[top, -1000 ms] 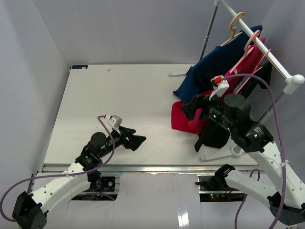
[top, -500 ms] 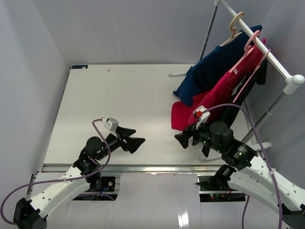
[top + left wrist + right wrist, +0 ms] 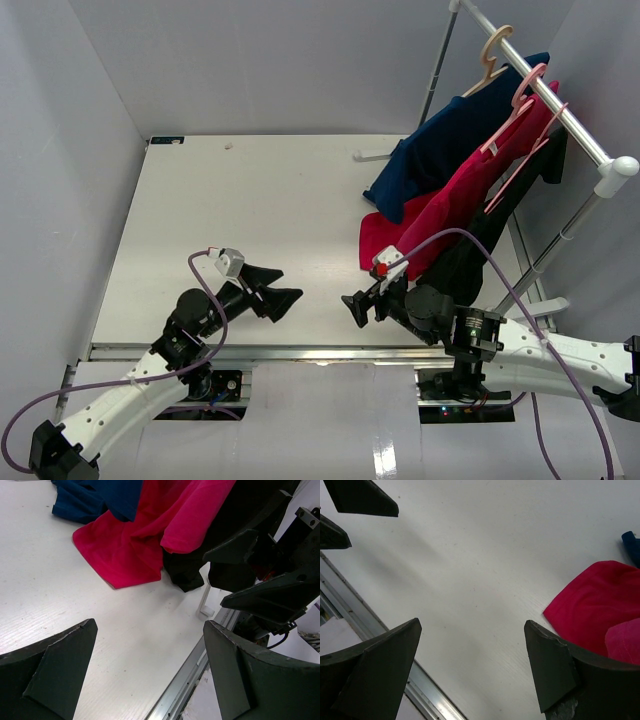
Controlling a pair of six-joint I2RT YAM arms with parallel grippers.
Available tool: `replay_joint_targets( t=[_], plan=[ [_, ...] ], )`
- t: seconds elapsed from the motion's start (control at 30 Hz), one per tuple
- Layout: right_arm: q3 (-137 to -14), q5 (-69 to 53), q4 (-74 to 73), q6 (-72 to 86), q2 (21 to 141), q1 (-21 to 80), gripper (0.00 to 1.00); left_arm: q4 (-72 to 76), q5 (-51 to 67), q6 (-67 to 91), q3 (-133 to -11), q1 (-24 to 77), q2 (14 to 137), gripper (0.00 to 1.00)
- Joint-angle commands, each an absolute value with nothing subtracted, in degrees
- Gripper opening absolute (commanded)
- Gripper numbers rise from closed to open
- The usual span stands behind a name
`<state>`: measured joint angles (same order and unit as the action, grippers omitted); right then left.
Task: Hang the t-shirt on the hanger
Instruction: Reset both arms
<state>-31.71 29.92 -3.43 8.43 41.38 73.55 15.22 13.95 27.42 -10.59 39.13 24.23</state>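
Note:
The crimson t-shirt (image 3: 460,195) hangs from the pale-pink hanger (image 3: 527,88) on the rail at the right. Its lower end lies on the table (image 3: 380,245). It also shows in the left wrist view (image 3: 135,545) and the right wrist view (image 3: 590,605). My left gripper (image 3: 285,292) is open and empty well above the table's near edge; its jaws stand wide apart in its own view (image 3: 150,625). My right gripper (image 3: 355,305) is open and empty, near the front edge just left of the shirt's hem, jaws wide apart (image 3: 472,625). The two grippers face each other.
A navy shirt (image 3: 440,145) on a beige hanger (image 3: 492,55) hangs behind the red one. A black garment (image 3: 465,265) hangs in front of it. The metal rail (image 3: 590,145) slants along the right side, and the rack's foot (image 3: 530,310) rests near the right arm.
My right arm has pulled away from the rack, down and left to the table's front edge. My left gripper has shifted only slightly.

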Motion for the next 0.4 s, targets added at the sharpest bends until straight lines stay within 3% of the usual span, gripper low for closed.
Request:
replay_joint_targets(
  t=[0.0, 0.37],
  plan=[
    [-27.8, 33.5, 6.6, 6.9, 38.2, 74.0, 0.90, 14.8, 14.3, 26.9, -11.2, 39.4, 23.4, 0.98],
    [-25.1, 36.4, 8.6, 5.4, 36.1, 74.0, 0.90, 14.7, 14.4, 26.7, -11.0, 39.5, 22.6, 0.98]
  ],
)
